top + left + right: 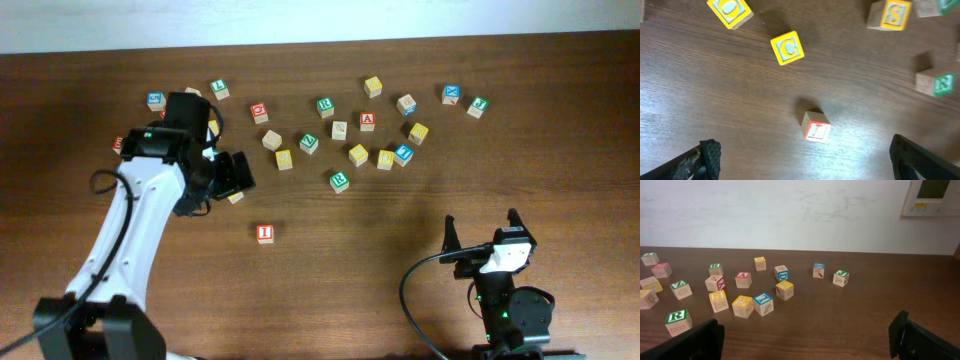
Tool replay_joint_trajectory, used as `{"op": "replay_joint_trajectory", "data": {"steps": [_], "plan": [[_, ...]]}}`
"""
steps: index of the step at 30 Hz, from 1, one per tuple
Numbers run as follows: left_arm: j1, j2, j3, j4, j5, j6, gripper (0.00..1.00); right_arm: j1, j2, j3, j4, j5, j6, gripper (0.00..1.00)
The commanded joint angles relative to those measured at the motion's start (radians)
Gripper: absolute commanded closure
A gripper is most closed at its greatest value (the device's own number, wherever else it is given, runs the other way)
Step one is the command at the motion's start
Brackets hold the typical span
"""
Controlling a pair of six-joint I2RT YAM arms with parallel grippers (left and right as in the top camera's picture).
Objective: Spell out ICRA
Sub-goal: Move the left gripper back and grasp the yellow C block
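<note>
The red I block [265, 233] stands alone toward the table's front; in the left wrist view [816, 127] it lies just ahead of the jaws. The yellow C block [787, 48] lies beyond it, and in the overhead view [235, 197] it is partly hidden under my left gripper. The red A block [367, 121] and a green R block [339, 181] sit in the scattered group; both show in the right wrist view, A [743, 278] and R [678, 320]. My left gripper [240, 172] [805, 160] hovers open and empty. My right gripper [483, 235] [807, 337] is open and empty at the front right.
Several other letter blocks lie scattered across the back of the table, among them a yellow O [730, 11], a yellow S [890, 14] and a second green R [325, 104]. A white wall [790, 210] stands behind the table.
</note>
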Motion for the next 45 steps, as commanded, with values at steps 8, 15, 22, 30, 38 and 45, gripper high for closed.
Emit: {"op": "replay_joint_trajectory", "data": {"steps": [8,15,22,30,38,45], "plan": [[0.000,0.060,0.010,0.081,-0.175,-0.077,0.01,-0.007,-0.006,-0.005,-0.005,0.008,-0.002,0.02],[-0.090,0.179,0.010,0.133,-0.248,-0.319,0.08,-0.007,-0.006,-0.005,-0.005,0.008,-0.002,0.02],[-0.089,0.296,0.010,0.176,-0.264,-0.325,0.16,-0.007,-0.006,-0.005,-0.005,0.008,-0.002,0.02],[-0.040,0.389,0.010,0.231,-0.174,-0.240,0.30,-0.007,-0.006,-0.005,-0.005,0.008,-0.002,0.01],[-0.040,0.392,0.010,0.257,-0.150,-0.177,0.55,-0.007,-0.006,-0.005,-0.005,0.008,-0.002,0.02],[-0.040,0.394,0.010,0.272,-0.166,-0.176,0.62,-0.007,-0.006,-0.005,-0.005,0.008,-0.002,0.02]]}}
